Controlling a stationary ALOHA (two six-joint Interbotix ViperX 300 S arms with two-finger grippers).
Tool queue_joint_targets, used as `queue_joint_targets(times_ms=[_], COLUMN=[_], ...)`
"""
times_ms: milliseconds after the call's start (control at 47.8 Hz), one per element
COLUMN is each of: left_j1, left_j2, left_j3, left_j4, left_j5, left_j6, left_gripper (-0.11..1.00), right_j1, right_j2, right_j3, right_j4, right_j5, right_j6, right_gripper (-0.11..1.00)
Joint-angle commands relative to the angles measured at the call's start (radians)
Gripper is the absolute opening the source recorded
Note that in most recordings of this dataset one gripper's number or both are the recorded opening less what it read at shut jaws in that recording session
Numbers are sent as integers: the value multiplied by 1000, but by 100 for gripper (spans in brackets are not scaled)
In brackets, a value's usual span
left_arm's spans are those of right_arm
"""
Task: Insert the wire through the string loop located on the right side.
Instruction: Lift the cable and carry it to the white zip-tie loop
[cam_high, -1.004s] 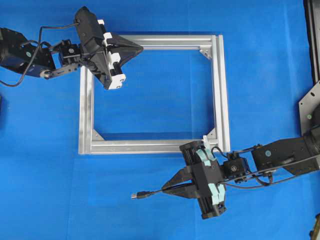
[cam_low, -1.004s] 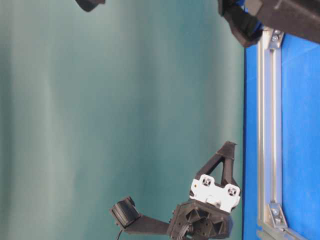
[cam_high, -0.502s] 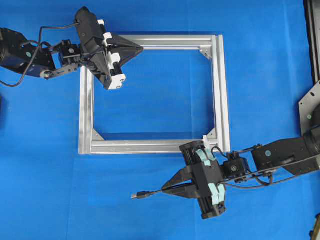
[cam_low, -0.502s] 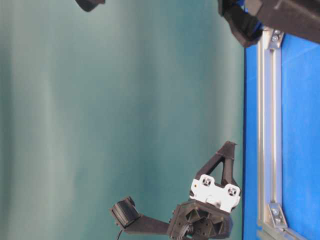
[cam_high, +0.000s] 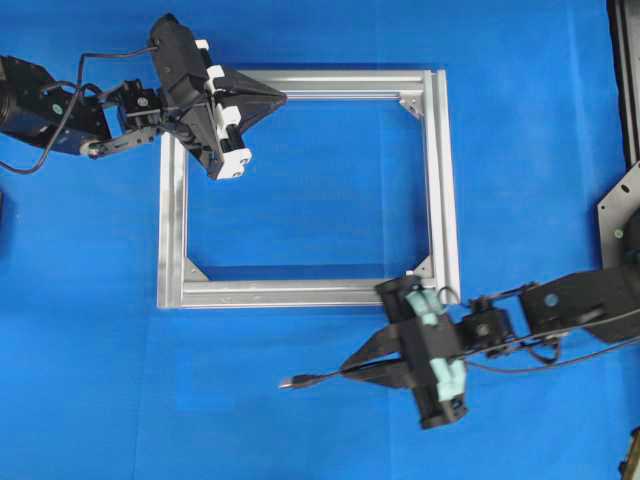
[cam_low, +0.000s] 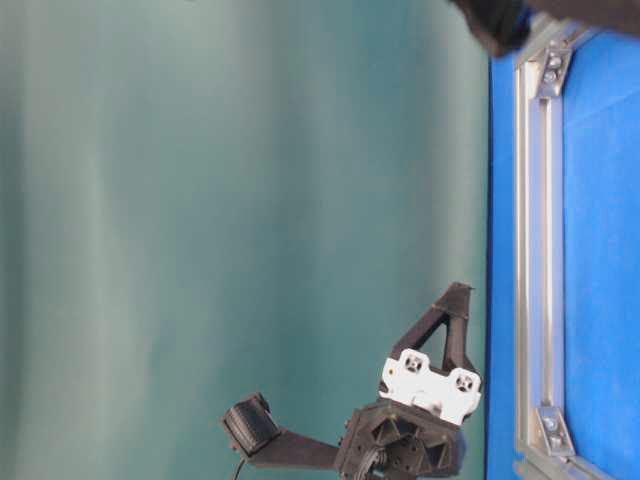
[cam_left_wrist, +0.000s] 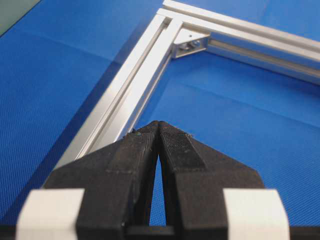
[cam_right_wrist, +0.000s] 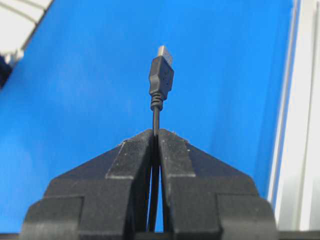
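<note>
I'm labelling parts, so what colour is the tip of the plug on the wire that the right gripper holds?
Silvery metal, on a black plug; the right wrist view shows it best.

Table top: we see a bright blue cloth (cam_high: 90, 330) with a fine weave, spread flat.
Back wall: we see a plain teal-green curtain (cam_low: 240, 200) with soft folds.
Right edge: we see grey metal pieces (cam_high: 622, 205) by the cloth.
Light: we see it bright and even, with soft shadows on the cloth.
</note>
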Motion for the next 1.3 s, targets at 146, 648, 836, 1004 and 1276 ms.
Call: queue_joint_targets(times_ms=[146, 648, 836, 1004, 1276], left_j1=[-2, -2, -3, -5, -6], left_j2=[-31, -40, -40, -40, -40], left_j3=[-6, 8, 9, 12, 14], left_j4=[3, 3, 3, 3, 3], left_j5=[-11, -20, -29, -29, -29], left_j6=[0, -2, -2, -2, -2], left_gripper=[0, 0, 0, 0, 0], right_j1=[25, 38, 34, 28, -35], right_j2=[-164, -574, -672, -680, -641], right_j3=[156, 449, 491, 505, 508], right_j4=[6, 26, 26, 26, 25], right_j5=[-5, 179, 245, 224, 193], right_j6=[6, 6, 6, 5, 0], right_gripper=[-2, -2, -2, -2, -2])
